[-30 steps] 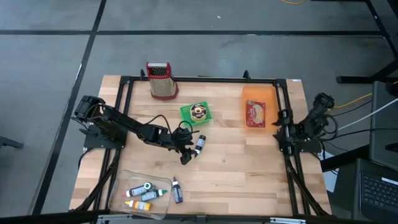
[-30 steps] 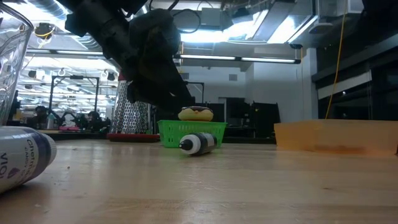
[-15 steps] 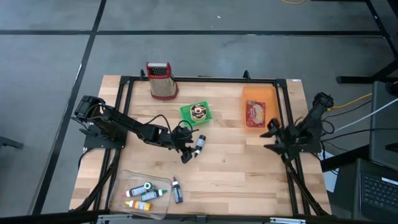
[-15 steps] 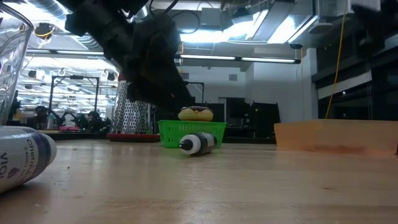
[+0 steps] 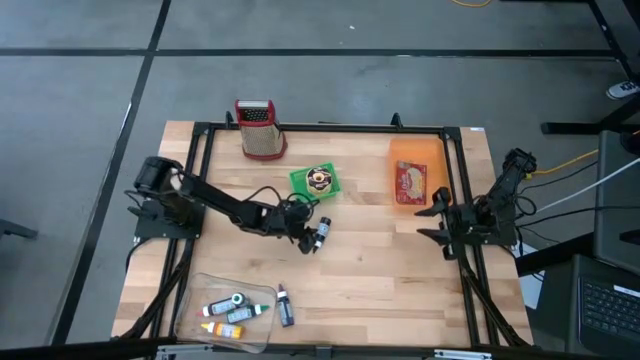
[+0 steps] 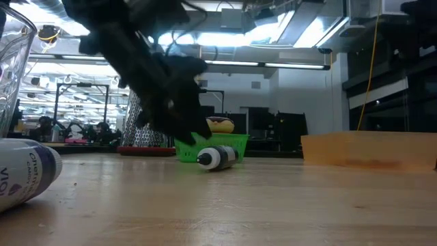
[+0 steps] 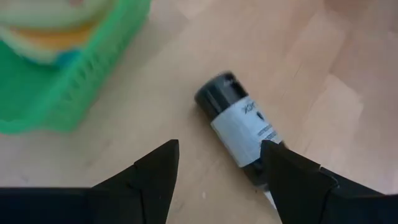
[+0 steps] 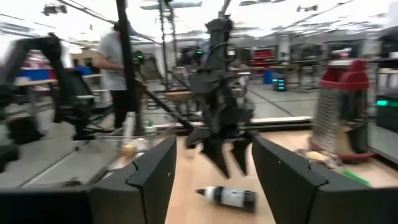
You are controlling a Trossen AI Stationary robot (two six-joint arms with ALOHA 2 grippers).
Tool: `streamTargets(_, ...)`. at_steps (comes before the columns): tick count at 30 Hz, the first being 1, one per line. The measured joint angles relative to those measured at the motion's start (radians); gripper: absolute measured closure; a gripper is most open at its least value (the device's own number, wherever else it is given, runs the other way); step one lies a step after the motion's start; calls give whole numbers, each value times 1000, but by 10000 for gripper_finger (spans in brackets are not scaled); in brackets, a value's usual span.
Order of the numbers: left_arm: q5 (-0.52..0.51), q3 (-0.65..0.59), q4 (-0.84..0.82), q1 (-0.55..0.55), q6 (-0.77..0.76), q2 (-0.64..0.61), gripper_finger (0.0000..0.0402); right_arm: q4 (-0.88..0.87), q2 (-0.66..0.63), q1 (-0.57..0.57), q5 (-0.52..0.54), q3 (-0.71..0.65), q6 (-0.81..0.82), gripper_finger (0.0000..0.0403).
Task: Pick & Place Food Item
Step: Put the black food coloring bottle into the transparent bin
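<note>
We have the left end effector (image 5: 312, 232) spread low over the small bottle (image 5: 322, 231) lying beside the green basket (image 5: 314, 181) holding the donut (image 5: 319, 179), right end effector (image 5: 433, 220) spread, idle at the worktop (image 5: 380, 270) edge.

The wooden table (image 5: 380, 270) carries a green basket (image 5: 314, 181), orange tray (image 5: 415, 155), grater (image 5: 259, 127), lying bottle (image 5: 321, 232) and clear container (image 5: 225, 310).

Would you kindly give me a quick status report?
Left tool open over the small bottle. Right tool open, waiting at table edge. Donut in green basket, untouched.
</note>
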Motion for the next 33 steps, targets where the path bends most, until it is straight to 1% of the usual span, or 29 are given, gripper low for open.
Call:
streamTargets(2, 12, 0, 39, -3, -11, 40, 180, 1, 0, 0, 26, 0, -14, 190)
streamTargets(5, 35, 14, 58, -9, -39, 92, 180, 1, 0, 0, 30, 0, -26, 190)
streamTargets(11, 58, 111, 45, -9, -35, 170, 180, 2, 0, 0, 37, 0, -43, 190)
streamTargets(15, 65, 181, 37, -27, 19, 177, 180, 2, 0, 0, 37, 0, -44, 190)
streamTargets(18, 57, 232, 18, -56, 103, 170, 180, 2, 0, 0, 45, 0, -44, 190)
streamTargets(19, 55, 254, 4, -65, 150, 170, 180, 1, 0, 0, 45, 0, -45, 190)
streamTargets(21, 39, 298, -46, -85, 301, 169, 180, 1, 0, 0, 45, 0, -48, 190)
streamTargets(25, -32, 379, -211, -119, 674, 169, 180, 1, 0, 0, 45, 0, -48, 190)
streamTargets(27, -49, 413, -269, -130, 837, 169, 180, 2, 0, 0, 45, 0, -48, 190)
streamTargets(30, -47, 451, -296, -139, 1029, 169, 180, 2, 0, 0, 45, 0, -48, 190)
streamTargets(33, -24, 477, -296, -139, 1191, 169, 180, 2, 0, 0, 44, 0, -39, 190)
